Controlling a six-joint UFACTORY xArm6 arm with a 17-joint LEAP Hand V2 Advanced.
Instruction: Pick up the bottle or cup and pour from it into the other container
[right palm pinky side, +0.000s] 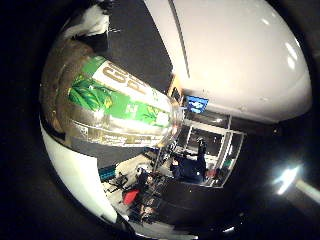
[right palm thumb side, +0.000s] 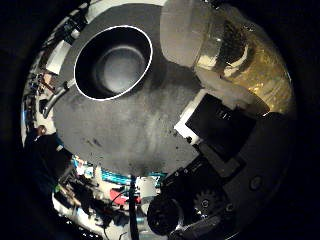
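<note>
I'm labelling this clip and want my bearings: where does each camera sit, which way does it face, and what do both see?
Right little finger side palm view: on the palm by the little finger, facing the green-labelled bottle close up and the room behind; no clear part of the hand.
Right thumb side palm view: on the palm by the thumb, facing the grey table and the dark pot; the hand curls round the bottle.
Shared: the bottle.

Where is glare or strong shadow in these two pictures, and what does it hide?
Little finger side view: bright glare on the bottle washes out part of its green label. Thumb side view: the dark pot has a shadowed inside, so any contents cannot be told; the grey table is unevenly lit.
</note>
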